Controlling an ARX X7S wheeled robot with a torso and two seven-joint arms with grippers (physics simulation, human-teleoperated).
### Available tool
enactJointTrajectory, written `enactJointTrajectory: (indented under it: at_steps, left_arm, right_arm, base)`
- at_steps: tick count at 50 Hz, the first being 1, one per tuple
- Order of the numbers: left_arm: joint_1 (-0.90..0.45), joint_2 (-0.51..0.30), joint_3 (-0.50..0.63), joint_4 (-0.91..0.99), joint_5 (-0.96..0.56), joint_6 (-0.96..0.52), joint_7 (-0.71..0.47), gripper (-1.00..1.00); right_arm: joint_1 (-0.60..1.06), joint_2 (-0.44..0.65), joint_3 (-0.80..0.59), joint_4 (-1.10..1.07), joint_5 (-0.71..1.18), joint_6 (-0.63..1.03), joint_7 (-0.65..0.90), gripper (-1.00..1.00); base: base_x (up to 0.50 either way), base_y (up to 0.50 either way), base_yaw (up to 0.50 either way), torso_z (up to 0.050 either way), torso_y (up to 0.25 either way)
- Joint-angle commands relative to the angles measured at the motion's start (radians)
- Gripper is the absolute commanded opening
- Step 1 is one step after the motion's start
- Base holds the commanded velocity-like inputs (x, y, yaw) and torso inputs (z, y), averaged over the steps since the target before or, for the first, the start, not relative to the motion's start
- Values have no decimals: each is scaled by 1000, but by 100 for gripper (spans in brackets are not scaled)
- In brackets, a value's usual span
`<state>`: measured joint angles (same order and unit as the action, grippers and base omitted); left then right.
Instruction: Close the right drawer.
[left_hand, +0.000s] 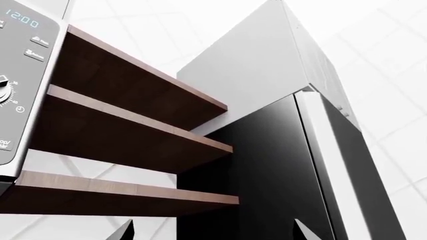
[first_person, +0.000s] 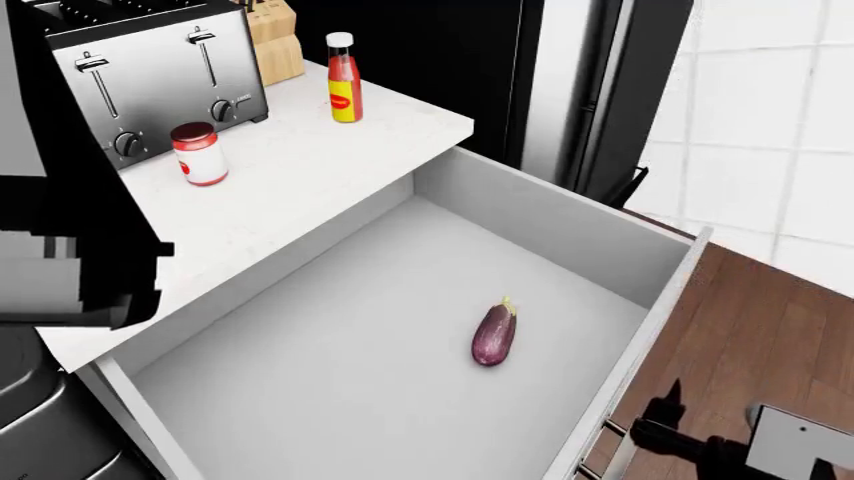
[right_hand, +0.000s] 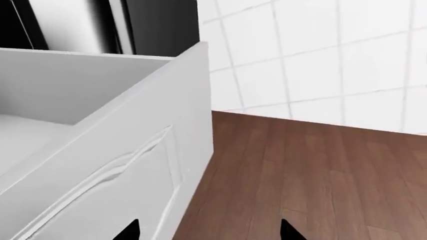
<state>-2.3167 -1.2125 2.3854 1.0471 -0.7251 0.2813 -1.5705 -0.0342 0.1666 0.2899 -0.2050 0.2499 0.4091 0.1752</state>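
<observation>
Inside, smooth grey right drawer (first_person: 334, 380), glossy eggplant (first_person: 494, 335)

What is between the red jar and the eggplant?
In the head view, bare white counter, then the drawer wall and pale floor, separate the jar from the eggplant.

From the head camera we look steeply down over the counter (first_person: 320, 170) and into the open right drawer (first_person: 400, 360), which fills most of that picture; the toaster (first_person: 154, 75) sits toward ten o'clock and the wooden floor (first_person: 761, 330) toward four o'clock.

The left wrist camera tilts sharply upward, close beneath the brown shelves (left_hand: 133, 130), with the black refrigerator (left_hand: 267, 170) rising beside them.

The right wrist camera sits low and very near the drawer's front panel (right_hand: 127, 185), looking along it toward the tiled wall (right_hand: 320, 60).

We share the drawer, floor and tiles between head and right wrist views; the refrigerator appears in the head and left wrist views.
</observation>
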Motion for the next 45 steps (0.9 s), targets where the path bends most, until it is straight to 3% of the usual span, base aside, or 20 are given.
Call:
enactJointTrajectory:
  at_steps: [1,10,45]
  left_arm:
    - [12,-4,-1,0,14,3,0,100]
    - [61,-24,-17,0,41,-1,0,100]
    - [-18,-35,71,0,52,27,0,100]
  right_arm:
    - [-5,20,-23,2,-16,21,10,100]
    - [8,31,-61,14,-27,39,5,100]
    - [75,25,-181,74,-14,27,-47,100]
  base:
    - [0,0,0,0,0]
    - [0,0,0,0,0]
    - [0,0,0,0,0]
